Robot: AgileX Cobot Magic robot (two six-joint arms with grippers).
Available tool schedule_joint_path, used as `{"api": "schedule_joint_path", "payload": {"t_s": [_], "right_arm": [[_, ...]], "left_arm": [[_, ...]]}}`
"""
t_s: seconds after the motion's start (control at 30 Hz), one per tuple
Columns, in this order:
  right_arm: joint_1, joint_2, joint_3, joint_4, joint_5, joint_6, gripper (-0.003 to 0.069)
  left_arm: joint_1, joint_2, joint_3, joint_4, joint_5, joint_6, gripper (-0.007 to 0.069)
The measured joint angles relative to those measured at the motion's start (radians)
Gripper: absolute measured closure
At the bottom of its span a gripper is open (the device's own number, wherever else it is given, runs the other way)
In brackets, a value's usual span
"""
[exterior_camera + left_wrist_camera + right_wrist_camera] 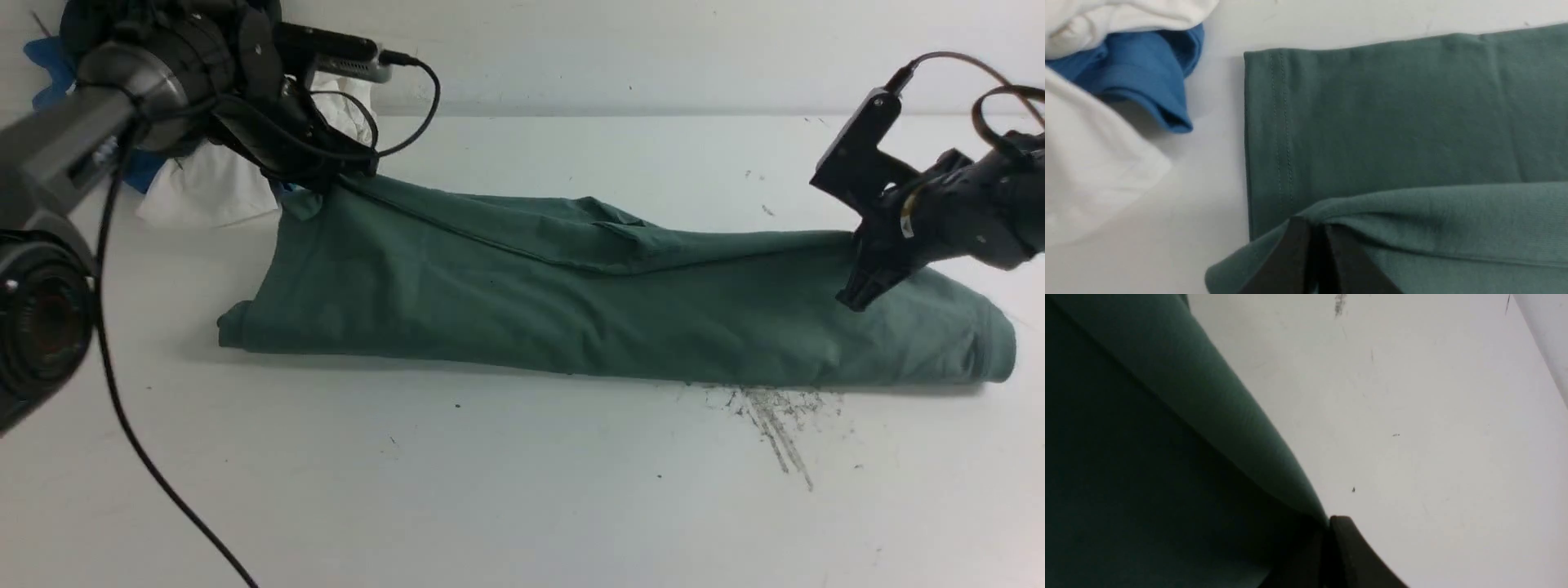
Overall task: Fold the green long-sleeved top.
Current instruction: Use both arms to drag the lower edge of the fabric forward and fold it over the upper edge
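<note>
Pinching the green long-sleeved top (571, 318) at both ends of its far edge: with the left gripper (1314, 253) clamped together on a raised fold just beside the stitched hem, and with the right gripper (861, 290) closed on the cloth at the other end, seen in the right wrist view with fabric running up taut from the tips. Lying as a long, doubled band across the middle of the table (522, 506), near side flat, far edge lifted a little. Likely to go wrong from here: losing the thin pinch on the right under an uneven pull, dropping the layer into wrinkles; dragging the whole band along instead of turning one layer over; sagging in the middle and setting a crease along the ridge visible there; catching the white garment (204, 192) and blue garment (1139, 69) heaped near the left end. No container anywhere in view, so nothing held in one
</note>
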Motion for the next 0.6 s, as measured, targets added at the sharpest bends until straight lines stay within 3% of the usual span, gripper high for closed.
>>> {"api": "schedule_joint_path", "payload": {"t_s": [0.2, 0.23, 0.27, 0.37, 0.47, 0.53, 0.6], "right_arm": [[-0.011, 0.076, -0.105, 0.018, 0.029, 0.087, 0.0498], [-0.011, 0.077, -0.126, 0.019, 0.032, 0.125, 0.0442], [-0.011, 0.077, -0.132, 0.020, 0.033, 0.138, 0.0428], [-0.011, 0.065, -0.194, 0.021, 0.070, 0.268, 0.0330], [-0.007, 0.036, -0.237, 0.053, 0.133, 0.373, 0.0323], [0.001, 0.019, -0.248, 0.083, 0.162, 0.384, 0.0341], [0.028, -0.007, -0.260, 0.162, 0.197, 0.344, 0.0412]], "left_arm": [[0.000, 0.165, -0.215, 0.020, 0.094, -0.007, 0.0536], [0.000, 0.181, -0.246, 0.035, 0.110, -0.010, 0.0479], [0.000, 0.182, -0.254, 0.041, 0.111, -0.015, 0.0461], [0.000, 0.180, -0.325, 0.080, 0.134, -0.030, 0.0292], [0.000, 0.169, -0.393, 0.090, 0.193, -0.038, 0.0207], [-0.002, 0.163, -0.420, 0.091, 0.231, -0.037, 0.0197], [-0.010, 0.155, -0.453, 0.093, 0.280, -0.022, 0.0207]]}}
